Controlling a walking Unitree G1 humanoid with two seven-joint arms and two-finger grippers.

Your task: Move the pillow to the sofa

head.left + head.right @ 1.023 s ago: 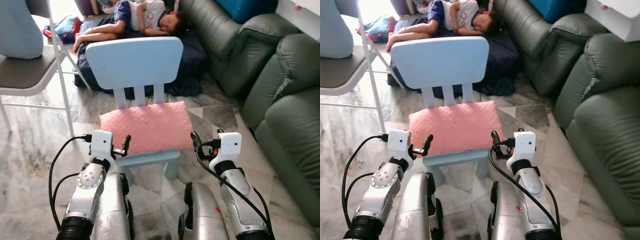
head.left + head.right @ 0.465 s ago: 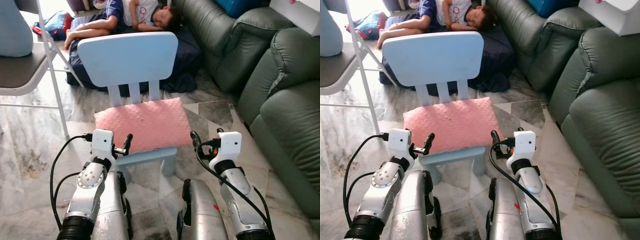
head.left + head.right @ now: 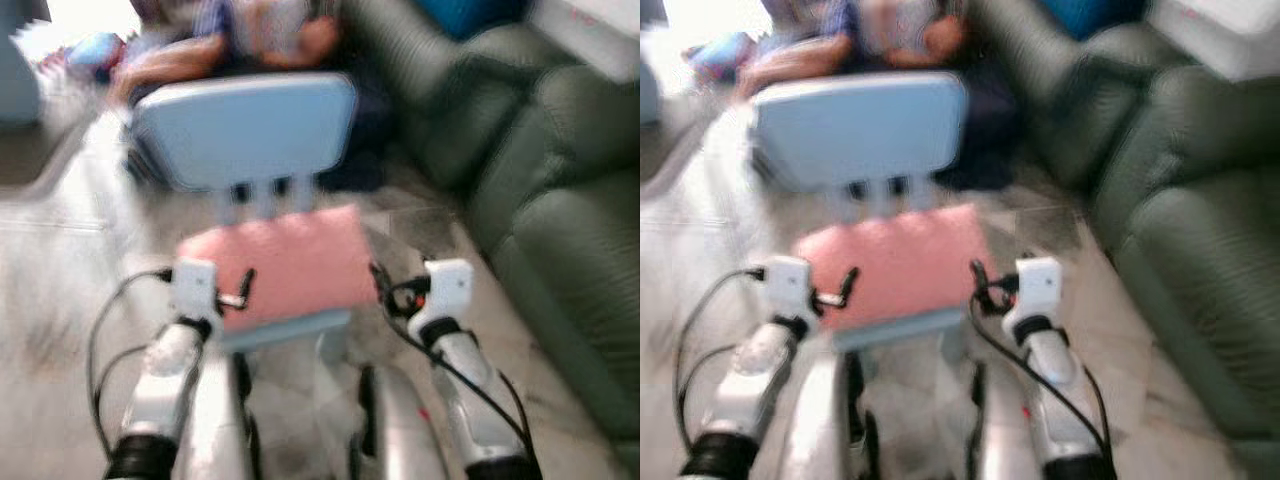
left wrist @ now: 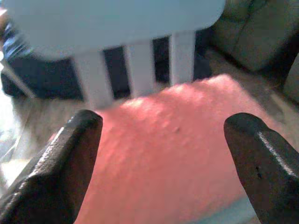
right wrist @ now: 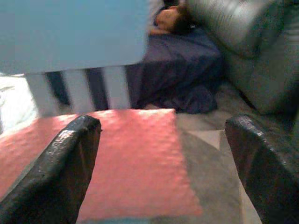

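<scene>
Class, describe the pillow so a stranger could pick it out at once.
Beside the dark green leather sofa stands a small pale blue plastic chair. On its seat lies the flat pink rectangular pillow, the only pink, soft thing there.

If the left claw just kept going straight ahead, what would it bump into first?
Most likely the pink pillow on the small blue chair: the open left gripper points right at it, though the blur hides how near it is.
</scene>
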